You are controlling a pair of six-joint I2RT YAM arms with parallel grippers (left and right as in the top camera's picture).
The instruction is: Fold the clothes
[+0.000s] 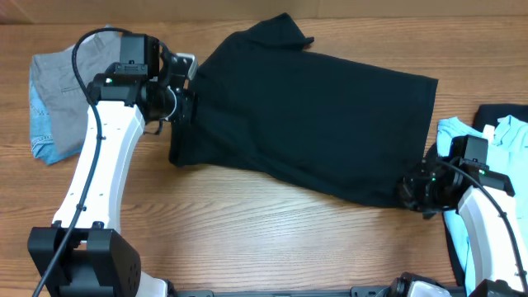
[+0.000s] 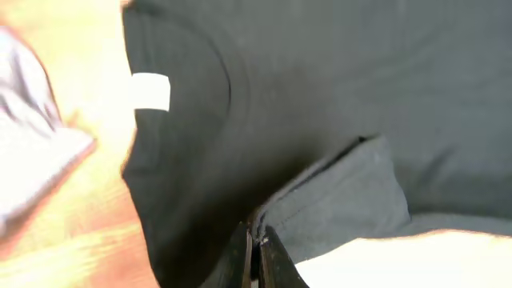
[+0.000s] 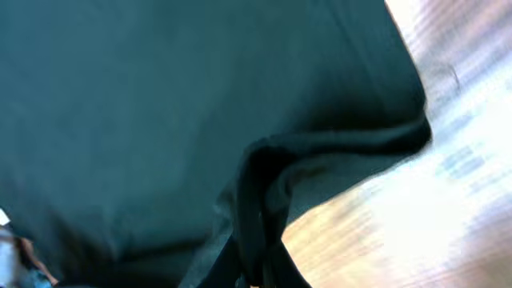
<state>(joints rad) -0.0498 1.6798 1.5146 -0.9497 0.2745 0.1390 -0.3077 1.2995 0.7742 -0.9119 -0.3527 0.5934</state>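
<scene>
The black T-shirt [image 1: 313,115] of the clothes lies spread across the middle of the wooden table, a sleeve pointing to the far edge. My left gripper [image 1: 188,106] is shut on its left edge; the left wrist view shows the jaws [image 2: 256,246] pinching a fold of black fabric below the white neck label [image 2: 150,90]. At the shirt's near right corner my right gripper [image 1: 410,191] is shut, and the right wrist view has a bunched ridge of black cloth [image 3: 264,184] running into the closed gripper [image 3: 258,272]. A light blue T-shirt [image 1: 503,136] lies at the right edge, partly under my right arm.
Folded grey trousers [image 1: 64,78] rest on a blue patterned cloth [image 1: 43,136] at the far left, beside my left arm. A dark folded item [image 1: 499,111] lies behind the light blue shirt. Bare wood [image 1: 272,239] shows along the near side.
</scene>
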